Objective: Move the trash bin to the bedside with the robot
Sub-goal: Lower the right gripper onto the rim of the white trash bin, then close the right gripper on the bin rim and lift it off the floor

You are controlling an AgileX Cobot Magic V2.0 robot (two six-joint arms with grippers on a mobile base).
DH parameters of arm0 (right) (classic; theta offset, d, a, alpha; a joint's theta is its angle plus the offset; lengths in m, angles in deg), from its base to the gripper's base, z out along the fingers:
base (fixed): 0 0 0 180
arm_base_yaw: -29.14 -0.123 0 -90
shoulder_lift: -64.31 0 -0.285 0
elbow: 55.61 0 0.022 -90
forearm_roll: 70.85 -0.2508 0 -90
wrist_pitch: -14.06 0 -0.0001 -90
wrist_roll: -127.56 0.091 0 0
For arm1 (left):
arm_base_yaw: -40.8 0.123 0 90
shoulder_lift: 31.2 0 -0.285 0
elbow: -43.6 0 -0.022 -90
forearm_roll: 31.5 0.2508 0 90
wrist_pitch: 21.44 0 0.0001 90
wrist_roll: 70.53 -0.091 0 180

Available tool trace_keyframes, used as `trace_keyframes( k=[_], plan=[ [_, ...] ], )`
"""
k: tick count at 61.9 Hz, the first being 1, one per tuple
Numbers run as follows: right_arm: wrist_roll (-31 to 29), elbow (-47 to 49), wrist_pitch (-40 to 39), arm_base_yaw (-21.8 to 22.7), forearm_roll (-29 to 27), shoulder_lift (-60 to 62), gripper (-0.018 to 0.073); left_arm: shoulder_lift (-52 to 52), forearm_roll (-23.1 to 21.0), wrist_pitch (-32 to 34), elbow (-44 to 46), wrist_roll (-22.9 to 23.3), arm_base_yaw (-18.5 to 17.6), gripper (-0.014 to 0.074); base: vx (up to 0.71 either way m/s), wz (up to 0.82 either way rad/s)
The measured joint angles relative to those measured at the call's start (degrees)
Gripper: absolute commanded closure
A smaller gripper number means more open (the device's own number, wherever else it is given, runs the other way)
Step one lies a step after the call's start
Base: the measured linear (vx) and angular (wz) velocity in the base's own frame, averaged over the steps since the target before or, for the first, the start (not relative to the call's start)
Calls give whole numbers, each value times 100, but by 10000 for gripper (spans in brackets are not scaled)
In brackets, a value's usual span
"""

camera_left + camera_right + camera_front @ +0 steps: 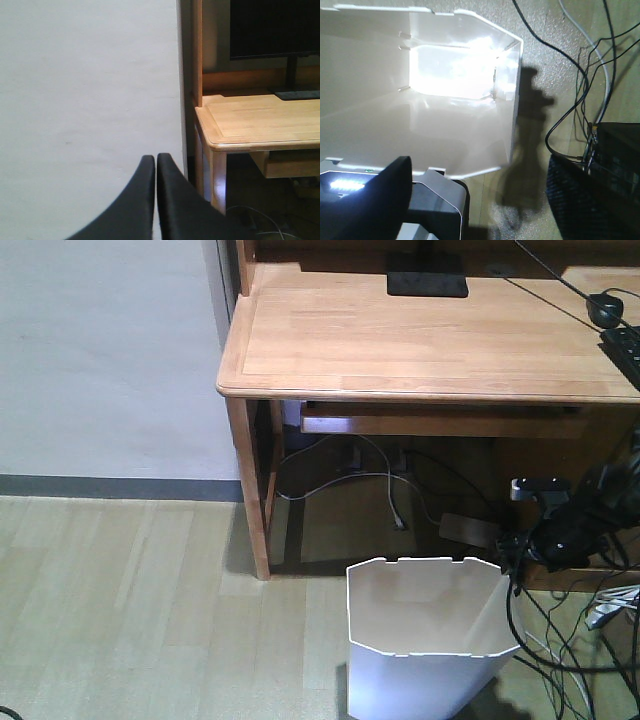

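Note:
The off-white trash bin stands upright on the floor in front of the desk, with nothing showing inside it. My right gripper, on the robot's black arm, hangs at the bin's right rim. The right wrist view looks down into the trash bin; both black fingers show there, wide apart, so its jaw is open. My left gripper is shut and holds nothing, pointing at the white wall. The bedside is out of view.
A light wooden desk with a pull-out shelf stands just behind the bin, its left leg near the wall. Loose cables trail over the floor on the right. A dark mesh-faced box sits beside the bin.

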Motion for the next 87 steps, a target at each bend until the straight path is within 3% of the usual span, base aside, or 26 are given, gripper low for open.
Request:
trace_keyframes(
  k=[19, 57, 64, 76, 87],
  plan=[
    [-44, 1236, -192, 14, 20, -1636, 37, 0, 0, 0, 0, 0, 0, 603, 0, 0],
    [-38, 3486, 518, 292, 62, -3751, 58, 0, 0, 0, 0, 0, 0, 603, 0, 0],
    [-38, 3833, 740, 293, 73, -3960, 151, 0, 0, 0, 0, 0, 0, 603, 0, 0],
    [52, 4360, 1263, 298, 168, -4199, 578, 0, 0, 0, 0, 0, 0, 603, 0, 0],
    [130, 4673, 1486, 342, 271, -4338, 569, 0, 0, 0, 0, 0, 0, 603, 0, 0]
  ],
)
